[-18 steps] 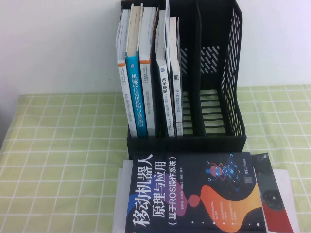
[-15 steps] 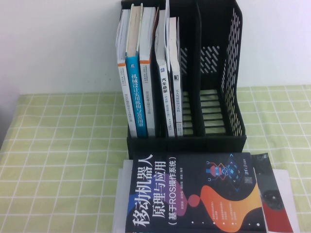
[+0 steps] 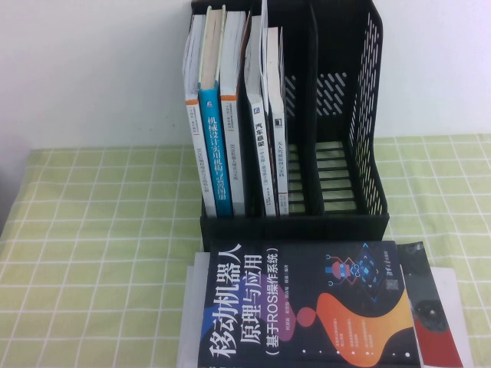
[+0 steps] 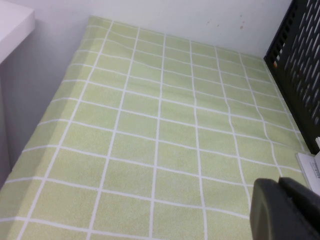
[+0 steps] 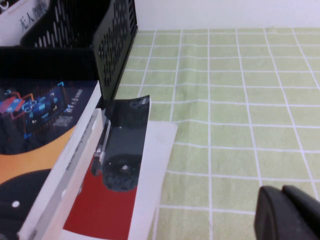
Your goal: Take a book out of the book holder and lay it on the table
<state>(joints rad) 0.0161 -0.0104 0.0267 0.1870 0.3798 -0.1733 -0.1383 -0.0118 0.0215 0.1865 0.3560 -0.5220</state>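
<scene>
Standing book (image 3: 267, 161), spine frontward, axis vertical

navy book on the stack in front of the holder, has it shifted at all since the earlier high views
No. The navy book lies where it did, its top edge against the front lip of the book holder, on the same spot of the table.

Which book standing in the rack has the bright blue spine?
The blue-spined book, second from the left in the black rack's left compartment. The books beside it have white spines.
</scene>
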